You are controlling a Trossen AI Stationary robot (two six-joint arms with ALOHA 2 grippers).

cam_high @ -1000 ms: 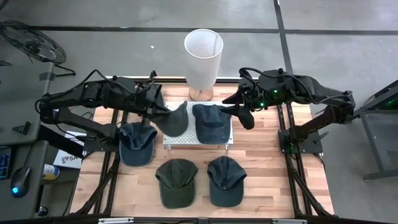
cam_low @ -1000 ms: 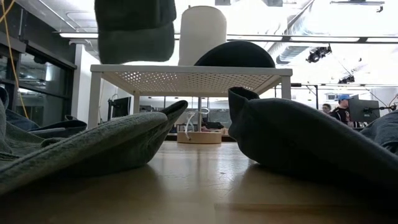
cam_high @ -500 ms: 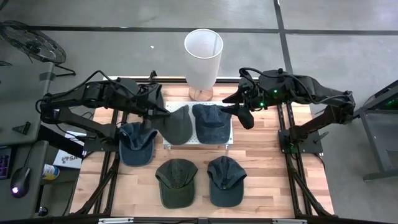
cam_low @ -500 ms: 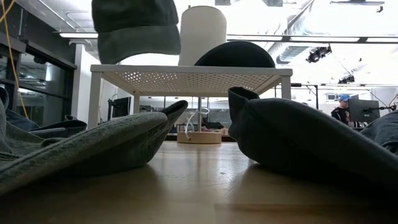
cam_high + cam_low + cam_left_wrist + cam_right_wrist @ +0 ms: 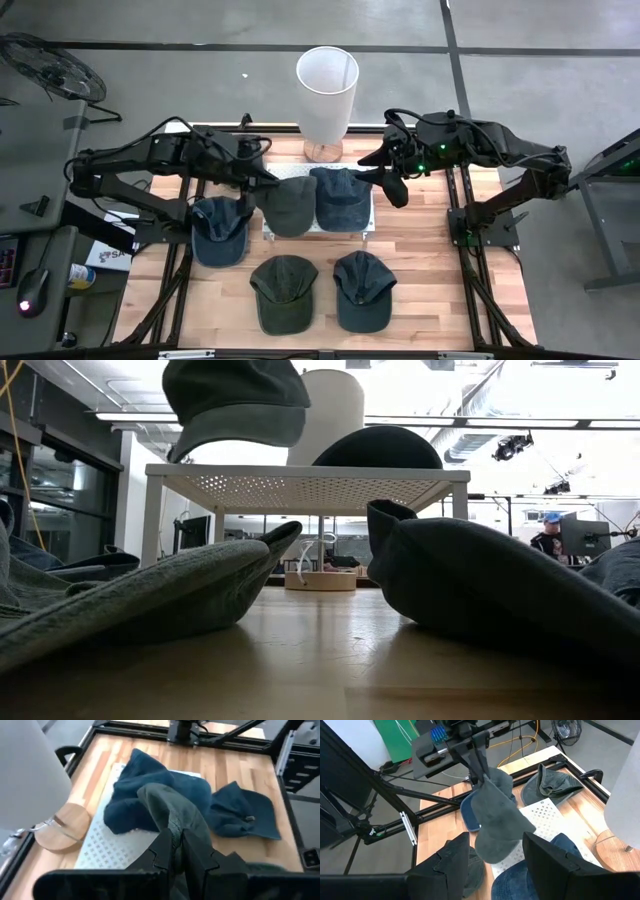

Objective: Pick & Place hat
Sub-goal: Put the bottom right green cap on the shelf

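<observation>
Clearly, I had a soft load: the olive hat (image 5: 290,204) drooped from the left gripper (image 5: 262,178), whose fingers (image 5: 172,851) were pinched shut on a fold of its cloth. It hung above the left half of the rack (image 5: 283,232), not yet resting on it, as the low view showed a gap under its brim. I judged it light and limp, cotton twill with only the brim holding any stiffness, so a pinch at the crown edge let the rest sag and swing. A grip at the brim or the back seam would have carried it steadier, I reckoned.

Along the left edge of the table (image 5: 420,250) lay a blue hat (image 5: 220,228), crumpled. The rack was white perforated metal on thin legs, standing at the middle of the table toward the back edge. On its right half sat a second blue hat (image 5: 341,196), domed. Near the front edge lay another olive hat (image 5: 284,290) and a dark blue one (image 5: 361,288). Behind the rack stood a white lamp (image 5: 327,85) on a round wooden base.

At the right, the right gripper (image 5: 392,184) waited by the rack's right end, its fingers (image 5: 453,861) spread and empty.
</observation>
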